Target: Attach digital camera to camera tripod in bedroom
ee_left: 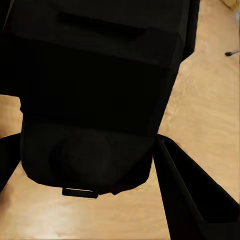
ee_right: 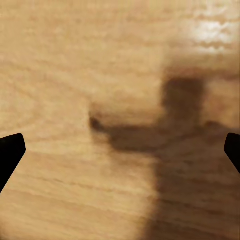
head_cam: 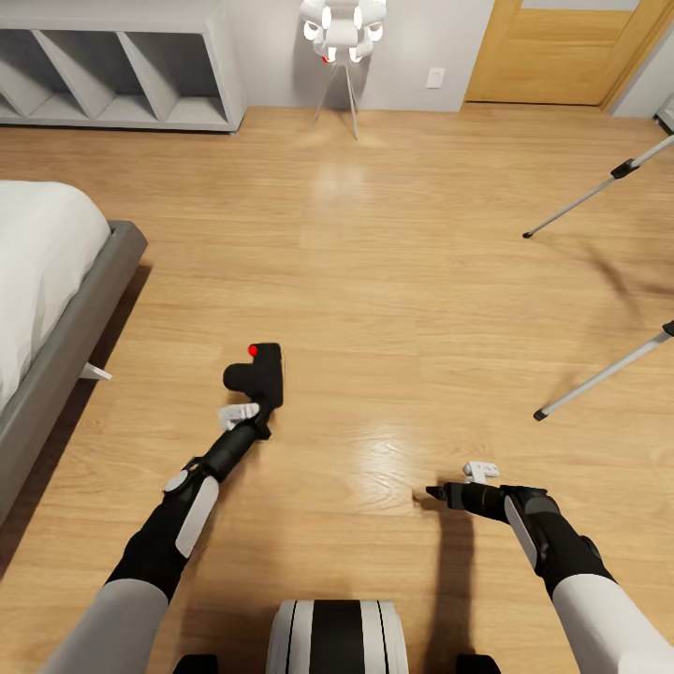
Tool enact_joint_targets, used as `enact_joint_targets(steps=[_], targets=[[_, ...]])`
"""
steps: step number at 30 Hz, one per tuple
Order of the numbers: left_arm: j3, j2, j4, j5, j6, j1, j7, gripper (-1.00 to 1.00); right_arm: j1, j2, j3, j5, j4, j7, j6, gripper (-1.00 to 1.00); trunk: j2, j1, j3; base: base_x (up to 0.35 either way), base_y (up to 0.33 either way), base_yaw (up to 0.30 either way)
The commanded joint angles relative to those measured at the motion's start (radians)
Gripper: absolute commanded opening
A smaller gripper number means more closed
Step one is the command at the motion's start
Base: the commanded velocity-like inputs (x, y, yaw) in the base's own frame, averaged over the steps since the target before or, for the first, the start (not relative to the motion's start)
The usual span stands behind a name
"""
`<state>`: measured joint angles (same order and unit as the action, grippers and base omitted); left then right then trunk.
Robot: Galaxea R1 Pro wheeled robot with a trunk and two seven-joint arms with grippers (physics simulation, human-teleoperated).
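Right gripper (head_cam: 432,490) hangs low over the floor (head_cam: 393,281), jaws wide, empty. Left gripper (head_cam: 262,398) grips the camera (head_cam: 256,372), held above the floor. Tripod (head_cam: 599,192) legs far right.

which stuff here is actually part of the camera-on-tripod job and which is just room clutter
Part of the job:
- digital camera, black with a red button, held in the left hand
- camera tripod, two silver legs showing at the right edge
- right hand, open and empty above the floor

Just lying about:
- bed
- grey cube shelves
- white-ball floor lamp
- oak door
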<state>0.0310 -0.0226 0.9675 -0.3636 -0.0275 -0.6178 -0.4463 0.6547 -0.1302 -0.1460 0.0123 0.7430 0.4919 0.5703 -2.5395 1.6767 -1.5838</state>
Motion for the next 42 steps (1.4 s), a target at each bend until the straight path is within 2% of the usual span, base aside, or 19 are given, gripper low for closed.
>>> enact_joint_targets(steps=[1,2,3,4,5,6,8,9,11,13,18,32,36,40,41,42], targets=[[-0.002,-0.016,0.028,-0.004,0.013,0.000,0.111,-1.00,0.000,0.000,-0.003,0.001,0.001,0.005,0.006,1.00,0.000,0.000,-0.001,0.000,0.000,0.000],[-0.005,-0.025,0.043,-0.004,0.022,0.000,0.172,-1.00,0.000,0.000,-0.003,0.001,0.001,0.005,0.005,1.00,0.000,0.000,-0.001,0.000,0.000,0.000],[-0.057,-0.066,0.114,-0.003,0.087,0.000,0.447,-1.00,0.000,0.002,-0.003,0.002,0.001,0.005,0.005,1.00,0.000,0.000,-0.001,0.000,0.000,0.000],[-0.075,-0.071,0.127,-0.003,0.100,0.000,0.493,-1.00,0.000,0.002,-0.003,0.002,0.001,0.005,0.005,1.00,0.000,0.000,-0.001,0.000,0.000,0.000],[-0.119,-0.078,0.152,-0.003,0.124,0.000,0.575,-1.00,0.000,0.002,-0.003,0.002,0.001,0.005,0.005,1.00,0.000,0.000,-0.001,0.000,0.000,0.000],[-0.142,-0.081,0.164,-0.003,0.133,0.000,0.610,-1.00,0.000,0.002,-0.003,0.002,0.001,0.005,0.005,1.00,0.000,0.000,-0.001,0.000,0.000,0.000],[-0.232,-0.086,0.197,-0.007,0.155,0.000,0.725,-1.00,0.000,0.002,-0.003,0.003,0.001,0.005,0.005,1.00,0.000,0.000,-0.001,0.000,0.000,0.000],[-0.264,-0.088,0.204,-0.010,0.161,0.000,0.769,-1.00,0.000,0.001,-0.003,0.003,0.001,0.005,0.005,1.00,0.000,0.000,-0.001,0.000,0.000,0.000],[-0.301,-0.094,0.210,-0.013,0.166,0.000,0.835,-1.00,0.000,0.002,-0.003,0.003,0.001,0.005,0.005,1.00,0.000,0.000,-0.001,0.000,0.000,0.000],[-0.315,-0.097,0.211,-0.016,0.167,0.000,0.860,-1.00,0.000,0.003,-0.003,0.003,0.001,0.005,0.005,1.00,0.000,0.000,-0.001,0.000,0.000,0.000],[-0.327,-0.100,0.202,-0.018,0.161,0.000,0.884,-1.00,0.000,0.005,-0.002,0.004,0.001,0.005,0.005,1.00,0.000,0.000,-0.001,0.000,0.000,0.000],[-0.333,-0.086,0.212,-0.015,0.161,0.000,0.861,-1.00,0.000,0.007,-0.002,0.002,0.001,0.005,0.005,1.00,0.003,-0.006,0.054,0.000,0.000,0.000],[-0.333,-0.051,0.214,-0.016,0.162,0.000,0.787,-1.00,0.000,0.002,-0.004,-0.002,0.001,0.007,0.005,1.00,0.004,-0.008,0.069,0.000,0.000,0.000],[-0.333,-0.021,0.214,-0.027,0.167,0.000,0.680,-1.00,0.000,-0.002,-0.004,-0.005,0.002,0.010,0.006,1.00,0.005,-0.010,0.085,0.000,0.000,0.000],[-0.333,0.027,0.213,-0.089,0.170,0.000,0.597,-1.00,0.000,-0.004,-0.004,-0.005,0.002,0.014,0.006,1.00,0.005,-0.011,0.088,0.000,0.000,0.000],[-0.333,0.054,0.212,-0.134,0.171,0.000,0.559,-1.00,0.000,-0.004,-0.004,-0.005,0.003,0.015,0.006,1.00,0.005,-0.011,0.092,0.000,0.000,0.000]])
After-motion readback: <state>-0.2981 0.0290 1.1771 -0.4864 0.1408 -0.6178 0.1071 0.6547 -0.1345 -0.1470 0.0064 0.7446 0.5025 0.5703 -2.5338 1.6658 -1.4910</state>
